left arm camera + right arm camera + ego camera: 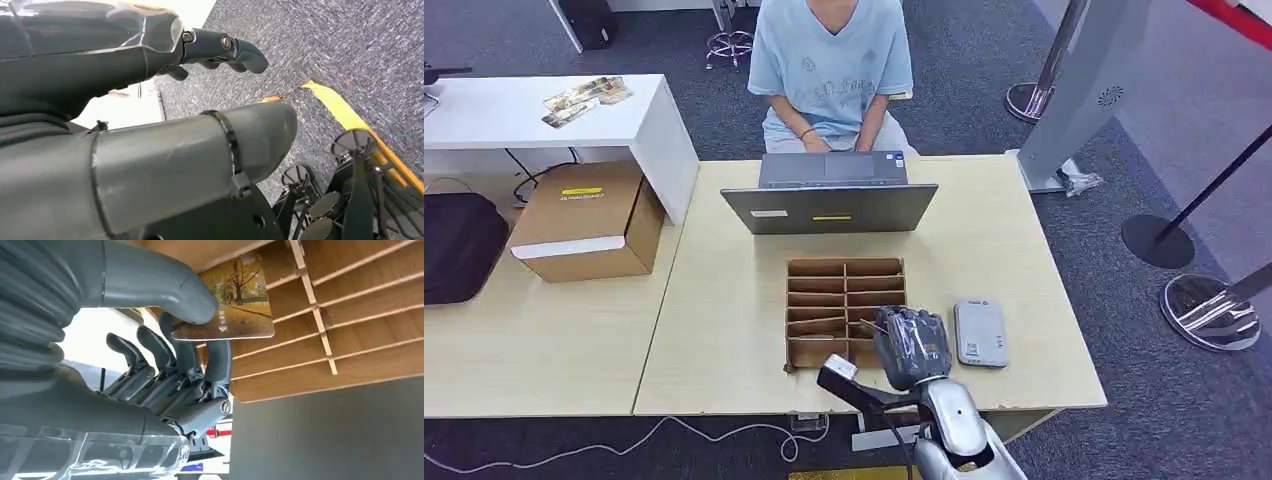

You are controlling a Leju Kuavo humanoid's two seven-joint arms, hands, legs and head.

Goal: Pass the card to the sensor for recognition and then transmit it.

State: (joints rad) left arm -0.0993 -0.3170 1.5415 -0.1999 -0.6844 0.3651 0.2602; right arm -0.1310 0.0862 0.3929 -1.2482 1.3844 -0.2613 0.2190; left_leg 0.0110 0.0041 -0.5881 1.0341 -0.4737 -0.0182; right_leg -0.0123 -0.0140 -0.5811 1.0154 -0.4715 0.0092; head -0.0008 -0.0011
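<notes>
While my right robot hand [165, 365] pinches the card [235, 300] over the wooden rack [844, 310] near the table's front edge, I worry it snags a divider and slips before reaching the reader [980, 333]; my left robot hand [150, 100] hangs empty.

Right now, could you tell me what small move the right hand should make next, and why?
Probably lift the card clear of the slotted wooden organizer toward the grey card reader: the right hand already pinches it between thumb and finger over the slots.
</notes>
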